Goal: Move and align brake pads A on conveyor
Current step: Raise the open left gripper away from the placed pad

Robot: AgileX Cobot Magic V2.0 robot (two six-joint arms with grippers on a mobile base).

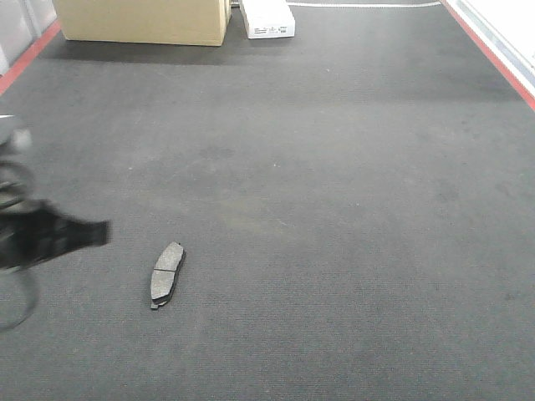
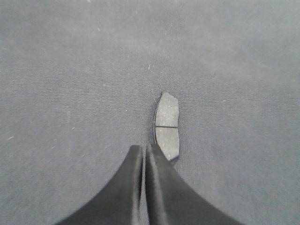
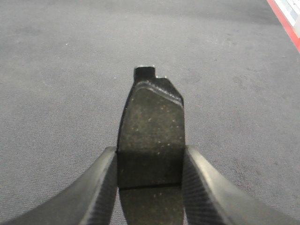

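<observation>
Of the left gripper, only the two black finger ends are shown in its wrist view. In the front view it is reduced to a dark, blurred shape cut off by the left border, with looped cable beside it. The right gripper is seen only in its own wrist view, and there the near end of the held brake pad is cut off by the lower border. Only two pads are found in the views.

The left jaws are pressed together, with only a thin slit between them. The lying brake pad is set flat on the conveyor, just beyond the fingertips and slightly to the right in the wrist view, its groove running across it. Its near end is overlapped by one fingertip in the view, but the two do not touch. In the front view this pad is seen near the blurred gripper but apart from it.

The held brake pad is clamped by its long edges between the right fingers. It is pointed away from the camera above the belt, with an end tab at its far tip.

At the far end of the belt a cardboard box and a white carton are placed side by side, well apart from both pads. A red edge strip is seen along the right side.
</observation>
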